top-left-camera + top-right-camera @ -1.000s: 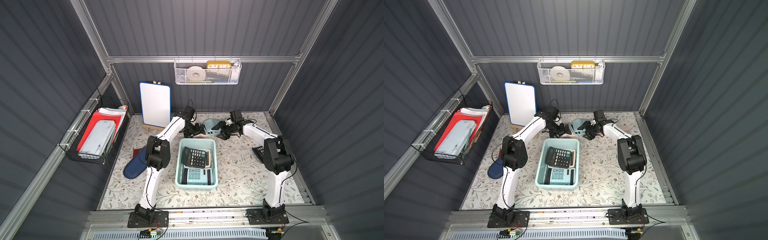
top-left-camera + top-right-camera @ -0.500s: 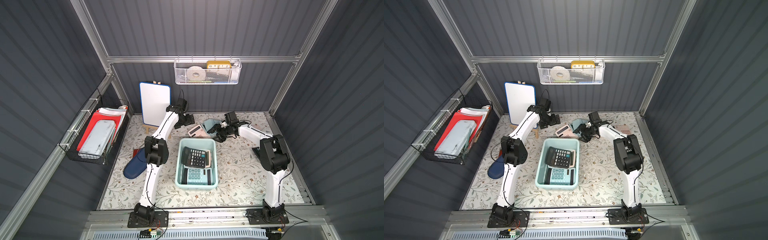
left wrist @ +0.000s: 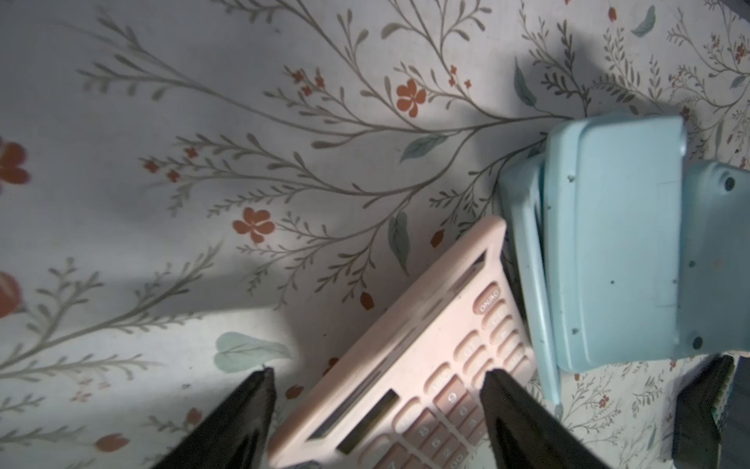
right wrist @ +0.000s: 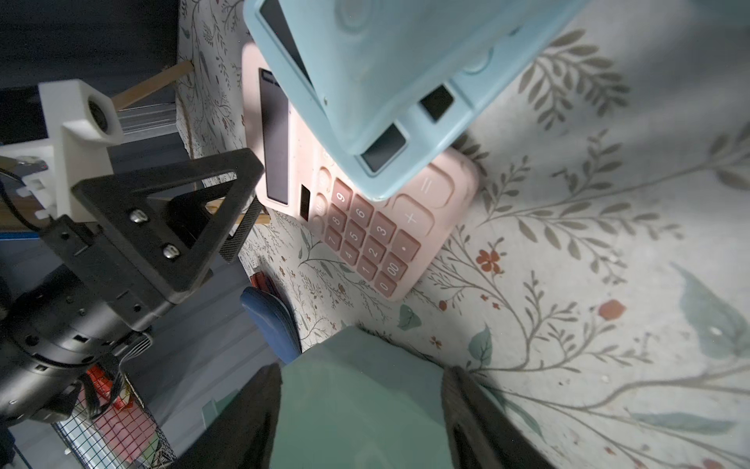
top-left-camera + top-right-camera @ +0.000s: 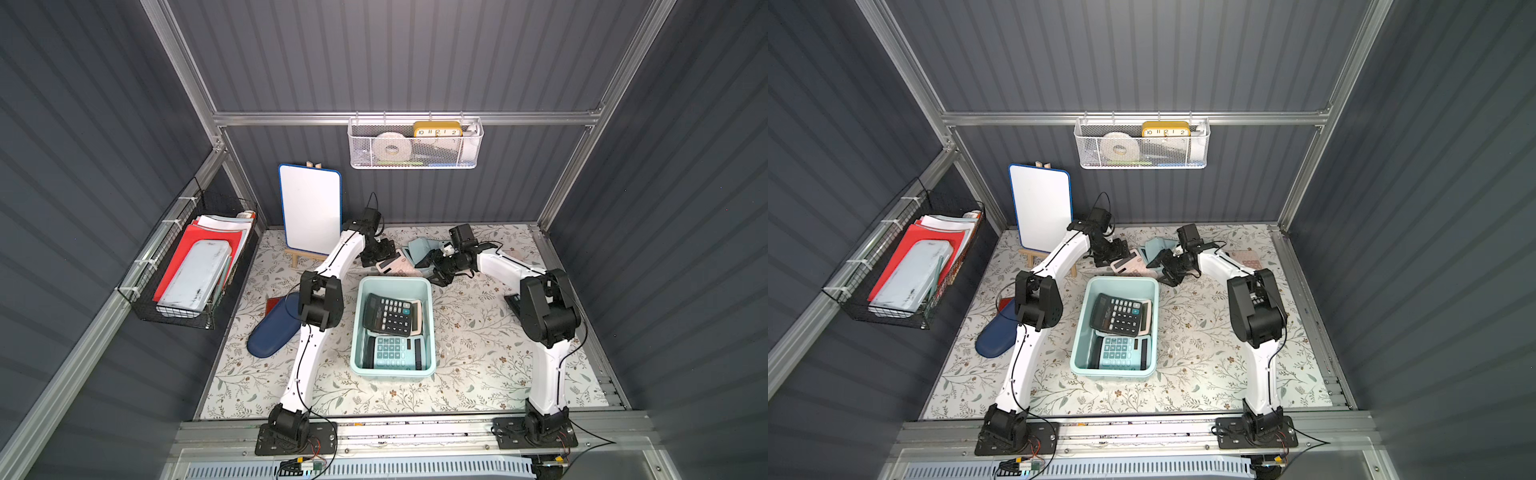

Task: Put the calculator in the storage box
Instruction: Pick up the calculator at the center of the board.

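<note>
Bearings are read from the storage box, with twelve toward the back wall.

1. Storage box (image 5: pixel 394 280): a mint-green tub in the middle of the flowered worktop (image 5: pixel 478 353). Inside, a black calculator (image 5: pixel 388 314) lies at the far end over a beige one (image 5: pixel 417 318). A turquoise calculator (image 5: pixel 390 353) lies at the near end.
2. Pink calculator (image 5: pixel 395 267): not yet boxed. It lies flat on the worktop, keys up, just beyond the box's far rim at twelve o'clock.
3. Pale blue calculator (image 3: pixel 608 243): at about one o'clock, tipped up with its back showing. In the right wrist view its lower end hangs over the pink calculator's keys.
4. Left pincer (image 3: pixel 375 371): at eleven o'clock, fingers wide, straddling the display corner of the pink calculator. One finger is over the keys and the other over bare worktop, so nothing is clamped.
5. Right pincer (image 4: pixel 363 367): at one o'clock, by the box's far corner. Its fingers stand apart with a blurred green shape filling the gap. I cannot tell whether it grips anything.
6. Surroundings: a whiteboard (image 5: pixel 309 208) on an easel at eleven and a navy case (image 5: pixel 272 332) at nine. A black wire basket (image 5: pixel 183 307) hangs on the left wall and a white mesh basket (image 5: pixel 415 153) on the back wall.
</note>
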Controlling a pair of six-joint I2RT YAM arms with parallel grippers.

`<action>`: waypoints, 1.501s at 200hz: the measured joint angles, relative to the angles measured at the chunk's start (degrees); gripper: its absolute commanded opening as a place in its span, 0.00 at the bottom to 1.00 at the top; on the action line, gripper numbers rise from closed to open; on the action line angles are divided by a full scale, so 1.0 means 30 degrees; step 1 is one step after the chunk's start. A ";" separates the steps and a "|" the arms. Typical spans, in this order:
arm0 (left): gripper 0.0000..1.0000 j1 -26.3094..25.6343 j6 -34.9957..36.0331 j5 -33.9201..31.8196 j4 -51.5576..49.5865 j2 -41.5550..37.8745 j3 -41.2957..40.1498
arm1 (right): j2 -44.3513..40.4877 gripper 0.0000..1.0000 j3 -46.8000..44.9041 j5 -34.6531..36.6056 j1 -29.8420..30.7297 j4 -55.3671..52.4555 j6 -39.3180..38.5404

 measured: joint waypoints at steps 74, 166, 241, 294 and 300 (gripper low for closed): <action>0.46 0.0058 0.0036 0.0000 0.0160 0.0000 -0.0401 | -0.0015 0.67 -0.0168 -0.0073 -0.0073 -0.0248 -0.0255; 0.54 -0.0466 0.0095 0.0736 0.0364 -0.0007 -0.1239 | -0.1690 0.67 -0.2084 -0.0124 -0.0561 -0.0648 -0.0743; 0.21 -0.0794 0.0306 0.1239 0.1428 -0.2339 -0.3687 | -0.2703 0.67 -0.2827 -0.0029 -0.0903 -0.0823 -0.1049; 0.10 -0.0925 0.0299 0.0947 0.1311 -0.3264 -0.3796 | -0.3111 0.67 -0.3279 0.0233 -0.0903 -0.0889 -0.1035; 0.09 -0.0918 0.0291 0.0925 0.1268 -0.3264 -0.3767 | -0.3206 0.67 -0.3293 0.0240 -0.0903 -0.0896 -0.1035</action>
